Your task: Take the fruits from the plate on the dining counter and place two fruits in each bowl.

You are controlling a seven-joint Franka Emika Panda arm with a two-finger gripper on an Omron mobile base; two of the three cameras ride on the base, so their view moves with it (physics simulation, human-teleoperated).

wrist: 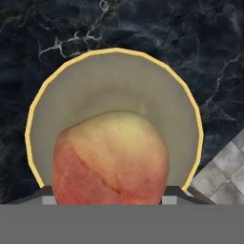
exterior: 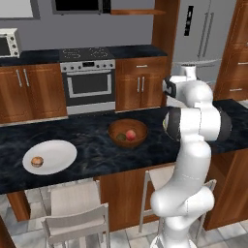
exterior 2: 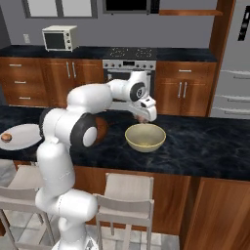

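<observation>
The gripper (exterior 2: 142, 117) holds a fruit (exterior 2: 141, 118) above the cream bowl (exterior 2: 145, 137).

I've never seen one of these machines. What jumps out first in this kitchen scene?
The big white arm reaches over the black stone counter, its fingers holding a reddish-pink fruit right above the cream bowl. To the left, a wooden bowl already holds two fruits, and one orange-tan fruit sits on the white plate.

Even, soft rendered light from above — no harsh glare, only faint sheen on the black counter (exterior: 97, 145) and weak shadows under the stools (exterior 2: 124, 195). Base views look slightly soft and low-resolution; the hand view is sharper, its close fruit (wrist: 110, 159) finely speckled.
</observation>
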